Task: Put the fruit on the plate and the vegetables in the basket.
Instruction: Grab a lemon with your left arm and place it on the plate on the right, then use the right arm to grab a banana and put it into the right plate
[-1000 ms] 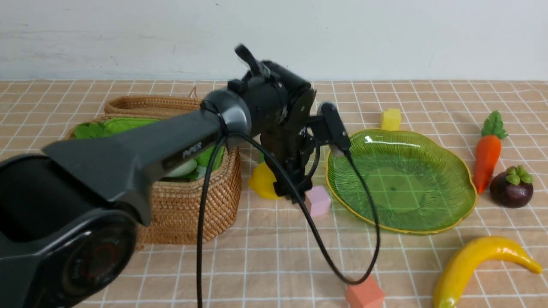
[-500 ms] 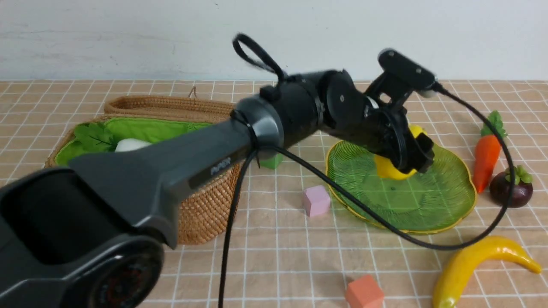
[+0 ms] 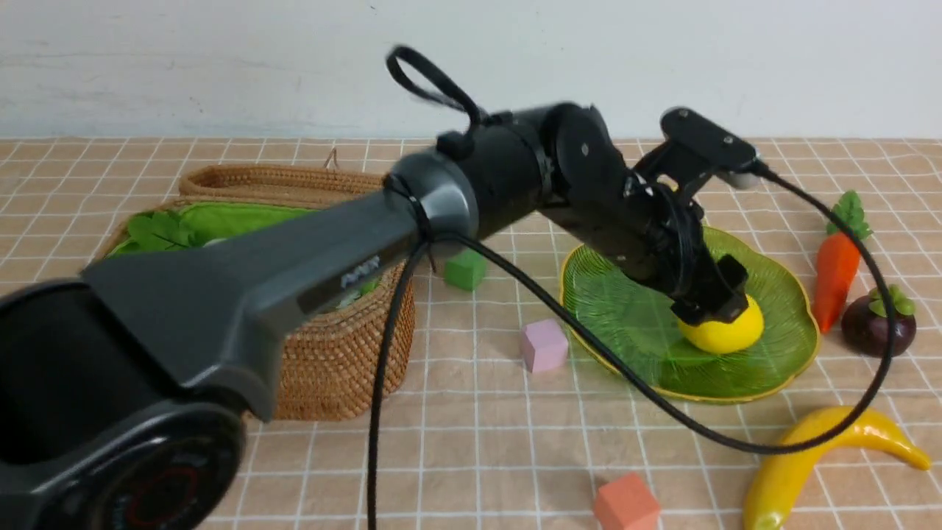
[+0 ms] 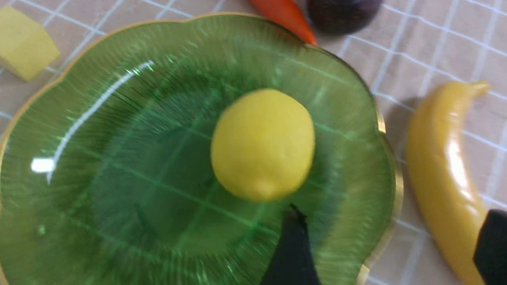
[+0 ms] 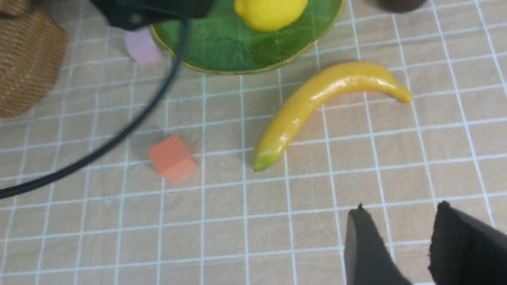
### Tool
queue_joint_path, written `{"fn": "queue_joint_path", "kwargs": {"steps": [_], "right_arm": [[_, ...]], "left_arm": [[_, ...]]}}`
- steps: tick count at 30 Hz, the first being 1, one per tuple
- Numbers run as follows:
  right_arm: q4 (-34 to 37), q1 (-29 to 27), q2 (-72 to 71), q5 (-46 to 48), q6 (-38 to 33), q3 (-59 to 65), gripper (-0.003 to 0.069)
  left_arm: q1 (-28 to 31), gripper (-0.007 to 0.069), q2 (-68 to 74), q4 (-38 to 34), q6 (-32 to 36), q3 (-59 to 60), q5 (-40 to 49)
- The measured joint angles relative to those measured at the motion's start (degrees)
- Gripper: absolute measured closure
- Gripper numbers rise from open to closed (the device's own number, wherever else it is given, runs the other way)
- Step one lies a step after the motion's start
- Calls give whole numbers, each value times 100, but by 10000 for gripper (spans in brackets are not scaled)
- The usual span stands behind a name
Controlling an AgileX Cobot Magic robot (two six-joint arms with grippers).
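The yellow lemon [image 3: 725, 331] lies on the green plate [image 3: 618, 309], and shows there in the left wrist view [image 4: 263, 144] too. My left gripper [image 3: 710, 298] hangs just above it, open and empty, its jaws wide apart [image 4: 392, 213]. The banana [image 3: 817, 449] lies in front of the plate on the right. The carrot [image 3: 835, 269] and the mangosteen [image 3: 876, 324] lie right of the plate. The basket [image 3: 331, 361] stands at the left with green leaves [image 3: 158, 228] inside; my arm hides most of its contents. My right gripper [image 5: 400, 208] is open and empty above the cloth, near the banana [image 5: 317, 103].
A green cube [image 3: 464, 269] and a pink cube lie between basket and plate, an orange cube in front of them. A yellow cube [image 4: 23, 41] lies behind the plate. The wicker lid [image 3: 257, 179] leans behind the basket. My left arm's cable [image 3: 662, 412] hangs across the plate's front.
My left gripper carried the lemon from beside the basket over to the plate, lowered it and let it go. The lemon now rests on the plate.
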Motion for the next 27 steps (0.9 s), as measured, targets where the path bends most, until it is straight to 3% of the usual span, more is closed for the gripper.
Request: {"fn": "queue_joint_path", "kwargs": {"steps": [3, 5, 6, 8, 9, 13, 17, 27], "right_arm": [[-62, 0, 479, -40, 100, 80, 360], [-62, 0, 910, -241, 230, 246, 330], [-62, 0, 950, -264, 242, 292, 328], [-57, 0, 1445, -668, 422, 574, 297], [-32, 0, 1663, -866, 502, 710, 285], [393, 0, 2670, -1891, 657, 1103, 251], [730, 0, 3627, -2810, 659, 1131, 227], [861, 0, 5650, -4302, 659, 1131, 193]], "left_arm": [[0, 265, -644, 485, -866, 0, 812], [0, 442, -1205, 1004, -1534, -6, 1277], [0, 459, -1205, 1053, -1534, -7, 1318], [0, 606, -1749, 1615, -2095, -18, 1805], [5, 636, -1942, 1824, -2304, -18, 2015], [5, 638, -2649, 2304, -3016, 333, 2463], [-19, 638, -3388, 2409, -3238, 1239, 2433], [-403, 638, -5742, 2328, -3310, 4468, 1185]]}}
